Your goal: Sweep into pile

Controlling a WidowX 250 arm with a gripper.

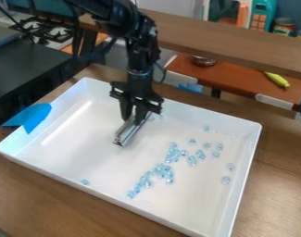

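The gripper (133, 115) hangs down over the back middle of the white tray (115, 178), shut on a metal sweeping tool (131, 131). The tool's long edge slants from back right to front left, low over the tray floor. Light blue clear pieces (164, 171) lie in a loose band to the right and front of the tool, apart from it. Several more are scattered toward the tray's right side, and one blue piece (84, 182) lies alone near the front left wall. A few pieces (153, 117) lie just right of the gripper, by the back wall.
The tray's raised walls surround the pieces. Blue tape (32, 117) covers part of the left rim. A wooden beam (233, 38) runs behind the tray, with an orange-brown shelf (233, 79) holding a yellow-green toy (277, 79) and a metal bowl (203, 60).
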